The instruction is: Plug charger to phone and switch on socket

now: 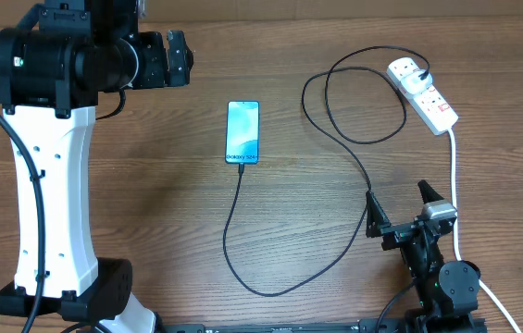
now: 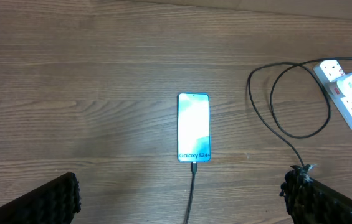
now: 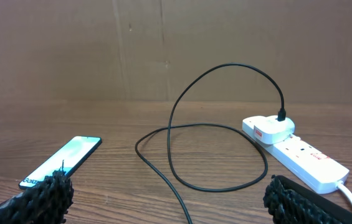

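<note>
Left end effector (image 1: pixel 180 55): raised high over the table (image 1: pixel 150 194), 10 o'clock in the overhead view, fingers spread, empty. Right end effector (image 1: pixel 396 192): low at 5 o'clock, fingers spread, empty. The charger (image 3: pixel 225 65) passes by one fingertip; cannot tell if they touch. Phone (image 1: pixel 242 131): flat near centre, screen lit, charger tip meeting its 6 o'clock edge. Socket (image 1: pixel 428 97): 2 o'clock, white plug (image 1: pixel 406 69) seated at its far end. Switch position: cannot tell.

The left arm stands tall and bends over. The left gripper (image 1: pixel 167 57) hangs up high, fingers wide apart. The right arm sits low. The right gripper (image 1: pixel 398 208) is spread wide too.
</note>
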Available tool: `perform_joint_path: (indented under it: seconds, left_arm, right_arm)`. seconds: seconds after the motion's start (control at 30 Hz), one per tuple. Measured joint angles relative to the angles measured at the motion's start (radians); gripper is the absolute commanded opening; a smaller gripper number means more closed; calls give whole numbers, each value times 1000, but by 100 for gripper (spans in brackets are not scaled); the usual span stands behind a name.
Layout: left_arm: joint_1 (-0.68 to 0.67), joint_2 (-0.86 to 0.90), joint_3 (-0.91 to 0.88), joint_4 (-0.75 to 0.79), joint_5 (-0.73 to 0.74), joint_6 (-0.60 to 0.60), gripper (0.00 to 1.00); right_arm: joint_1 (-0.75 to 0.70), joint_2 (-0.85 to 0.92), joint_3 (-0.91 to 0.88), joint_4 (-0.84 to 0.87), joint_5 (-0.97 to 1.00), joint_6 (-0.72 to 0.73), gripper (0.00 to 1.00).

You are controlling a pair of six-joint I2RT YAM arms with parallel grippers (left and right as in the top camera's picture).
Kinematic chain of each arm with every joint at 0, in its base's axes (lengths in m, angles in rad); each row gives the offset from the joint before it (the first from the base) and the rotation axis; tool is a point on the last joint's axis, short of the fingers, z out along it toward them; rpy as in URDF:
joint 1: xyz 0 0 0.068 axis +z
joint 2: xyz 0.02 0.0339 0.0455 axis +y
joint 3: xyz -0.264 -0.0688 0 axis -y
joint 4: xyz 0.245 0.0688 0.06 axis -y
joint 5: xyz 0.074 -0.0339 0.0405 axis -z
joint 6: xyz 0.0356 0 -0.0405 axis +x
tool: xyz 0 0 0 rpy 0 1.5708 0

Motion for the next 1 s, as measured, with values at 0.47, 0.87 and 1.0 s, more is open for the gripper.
perform_joint_path:
  seconds: [0.47,0.87,1.0]
  left_arm:
    - [0,0,0,0,0,0,100]
    - [0,-2,-6,-34,-37,0,100]
    - [0,-41,-98,-26,-44,0,100]
  right_arm:
    - [0,0,0,0,0,0,100]
    - [0,0,0,0,0,0,100]
    - [0,0,0,0,0,0,100]
